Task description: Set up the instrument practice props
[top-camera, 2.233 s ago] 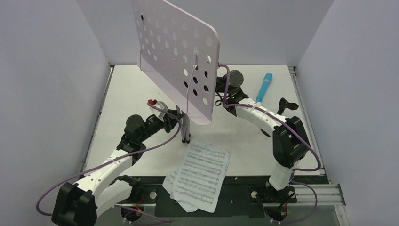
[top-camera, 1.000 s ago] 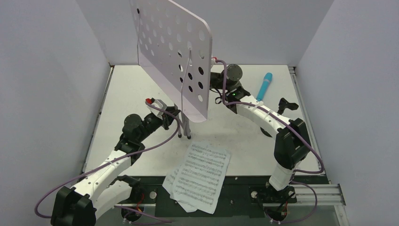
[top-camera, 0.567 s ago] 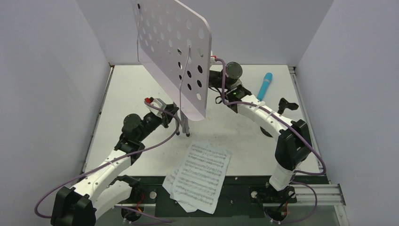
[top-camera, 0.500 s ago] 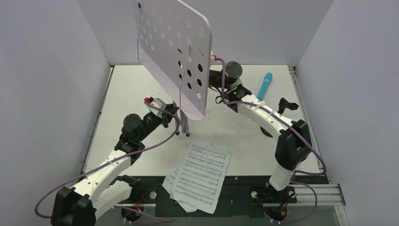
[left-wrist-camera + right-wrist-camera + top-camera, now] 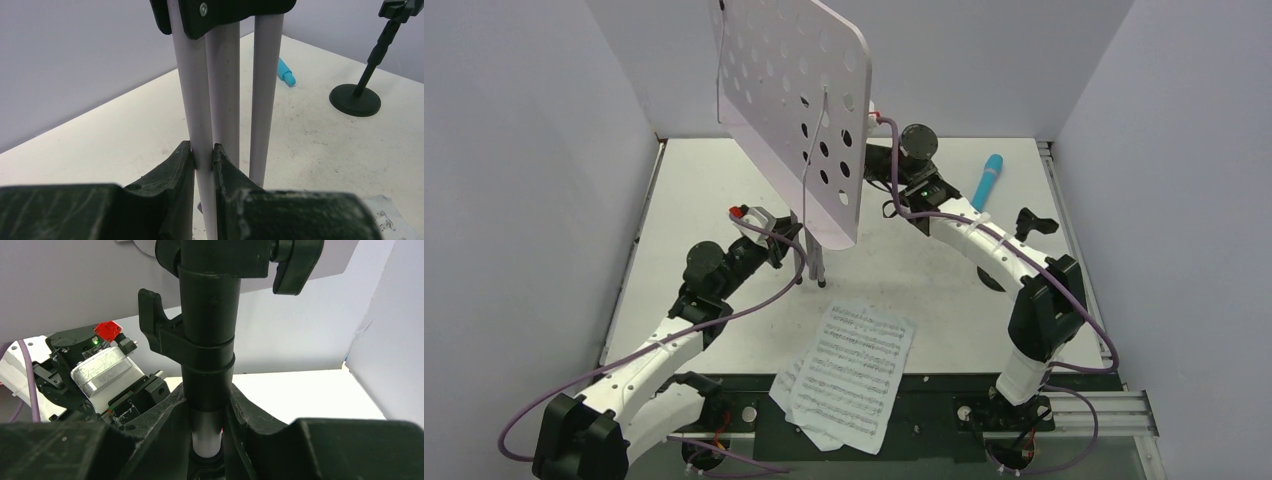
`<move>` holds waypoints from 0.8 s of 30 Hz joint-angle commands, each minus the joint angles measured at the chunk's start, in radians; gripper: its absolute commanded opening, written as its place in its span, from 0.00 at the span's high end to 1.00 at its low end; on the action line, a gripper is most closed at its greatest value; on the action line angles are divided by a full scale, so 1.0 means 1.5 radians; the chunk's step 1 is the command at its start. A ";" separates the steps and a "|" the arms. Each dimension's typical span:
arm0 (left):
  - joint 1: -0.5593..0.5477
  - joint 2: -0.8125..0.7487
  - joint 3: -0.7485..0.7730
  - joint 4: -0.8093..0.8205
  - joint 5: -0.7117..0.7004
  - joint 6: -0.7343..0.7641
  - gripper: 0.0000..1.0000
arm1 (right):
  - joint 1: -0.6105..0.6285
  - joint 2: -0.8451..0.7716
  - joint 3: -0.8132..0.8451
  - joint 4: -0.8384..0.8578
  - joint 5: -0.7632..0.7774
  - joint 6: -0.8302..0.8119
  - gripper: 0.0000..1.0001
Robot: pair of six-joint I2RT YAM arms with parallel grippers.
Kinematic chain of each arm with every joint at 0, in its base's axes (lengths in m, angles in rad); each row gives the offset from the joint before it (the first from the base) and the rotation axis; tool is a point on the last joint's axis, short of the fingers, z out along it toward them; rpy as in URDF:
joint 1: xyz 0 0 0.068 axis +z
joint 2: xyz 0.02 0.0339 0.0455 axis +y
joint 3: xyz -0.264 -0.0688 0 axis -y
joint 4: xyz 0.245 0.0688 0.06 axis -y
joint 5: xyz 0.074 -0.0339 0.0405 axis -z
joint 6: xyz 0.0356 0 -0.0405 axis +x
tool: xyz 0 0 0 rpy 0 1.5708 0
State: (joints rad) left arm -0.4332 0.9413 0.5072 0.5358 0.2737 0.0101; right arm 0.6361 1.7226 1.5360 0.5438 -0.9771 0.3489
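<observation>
the lilac music stand (image 5: pixel 789 110) is upright near the middle of the table (image 5: pixel 694 200), its perforated desk (image 5: pixel 764 60) tilted high above both arms. its three legs (image 5: pixel 264 95) are folded tight together rather than spread. on my reading that is why both arms are on it: a closed tripod cannot stand alone, least of all with that big plate on top. the left gripper (image 5: pixel 202 154) is pinching one outer leg low down, fingers pressed on either side of the tube, a sensible place to hold if that leg is to be drawn outward. the right gripper (image 5: pixel 207 410) comes in from behind the stand and is clamped on the black shaft (image 5: pixel 207 315) just under its locking collar. this looks meant to keep the column vertical while the bottom is worked on. whether the feet rest on the table or hang just above it, i cannot tell. the other props lie untouched around the stand: the white pages (image 5: pixel 849 375) are fanned in front of it at the near edge, partly over the dark rail. the blue mic (image 5: pixel 986 183) lies flat to its right and further back. the black mic stand (image 5: pixel 1029 225) is upright on its round base to its right, clip empty (so the mic has yet to be seated). opening the legs seems the step in hand, and the top-heavy desk is the tipping risk.
</observation>
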 commanded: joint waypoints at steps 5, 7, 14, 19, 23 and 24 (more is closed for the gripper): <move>0.006 0.009 0.004 -0.004 -0.075 0.027 1.00 | -0.013 -0.084 0.135 0.151 0.061 -0.001 0.95; 0.006 0.010 0.004 -0.007 -0.077 0.026 1.00 | -0.014 -0.084 0.137 0.151 0.061 -0.001 0.95; 0.006 0.024 0.002 -0.005 -0.083 0.027 1.00 | -0.018 -0.087 0.149 0.142 0.062 -0.011 0.95; 0.006 0.031 -0.001 -0.007 -0.096 0.028 1.00 | -0.020 -0.092 0.155 0.140 0.060 -0.012 0.95; 0.007 0.036 -0.003 -0.008 -0.099 0.030 1.00 | -0.020 -0.097 0.156 0.147 0.060 -0.009 0.95; 0.007 0.037 -0.004 -0.009 -0.102 0.031 1.00 | -0.020 -0.097 0.158 0.148 0.061 -0.009 0.95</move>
State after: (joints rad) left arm -0.4381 0.9726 0.5076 0.6041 0.2375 0.0158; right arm 0.6281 1.7226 1.6009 0.4442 -0.9722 0.3058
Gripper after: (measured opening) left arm 0.122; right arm 0.254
